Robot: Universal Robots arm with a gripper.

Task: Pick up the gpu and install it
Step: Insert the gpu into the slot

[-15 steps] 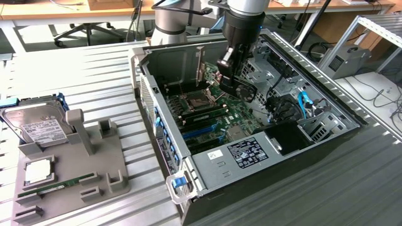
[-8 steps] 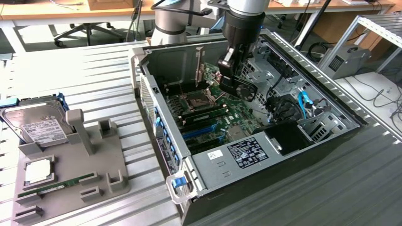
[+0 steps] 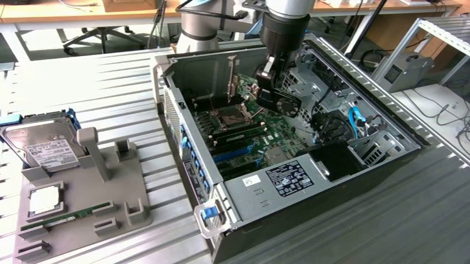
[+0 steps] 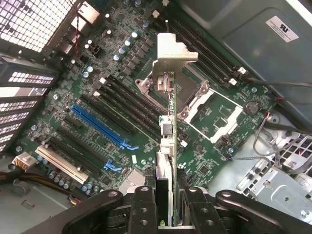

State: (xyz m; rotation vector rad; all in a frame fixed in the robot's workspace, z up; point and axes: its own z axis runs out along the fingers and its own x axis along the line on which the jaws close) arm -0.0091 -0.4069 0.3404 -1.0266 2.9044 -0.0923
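Currently the gpu [image 4: 165, 161] is pinched edge-on by the pincer [image 4: 169, 207] and is held upright over the motherboard [image 4: 73, 97], with its silver end bracket [image 4: 173, 51] set above the motherboard's middle.

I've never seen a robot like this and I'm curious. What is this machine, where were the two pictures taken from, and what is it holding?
It is a robot arm with a hand at its end. One picture comes from a camera standing off to the side. The other comes from a camera on the robot's wrist, looking past the hand. The arm reaches into an open computer case lying on a metal table. The hand is clamped on the gpu, a flat card with a silver end piece, held above the green motherboard. On the exterior view's left sits a grey holder with a hard drive, a square chip and a thin green memory stick.
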